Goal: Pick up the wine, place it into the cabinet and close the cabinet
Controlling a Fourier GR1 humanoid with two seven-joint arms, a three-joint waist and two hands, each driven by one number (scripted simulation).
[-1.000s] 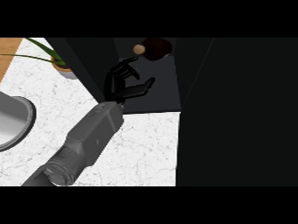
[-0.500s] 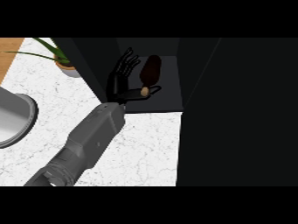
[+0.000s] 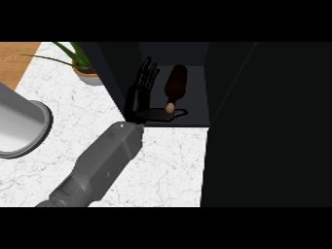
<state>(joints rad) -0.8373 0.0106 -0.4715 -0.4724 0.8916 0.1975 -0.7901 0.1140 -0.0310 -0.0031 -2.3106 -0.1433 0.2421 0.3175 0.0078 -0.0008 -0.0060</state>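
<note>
One robot hand [image 3: 141,95] showed, the left, fingers straight and spread inside the dark cabinet [image 3: 230,121]. We noted the wine [image 3: 175,87] lying in the cabinet just beside those fingers, unheld. We saw a potted plant [image 3: 82,68] on the marble worktop [image 3: 161,170].

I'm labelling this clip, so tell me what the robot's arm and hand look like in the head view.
One arm shows: a grey forearm, smooth, blocky and tapering toward the wrist, with no visible cables or markings. It ends in a black hand with thin, skeletal fingers and a thumb. The other arm is out of view.
</note>
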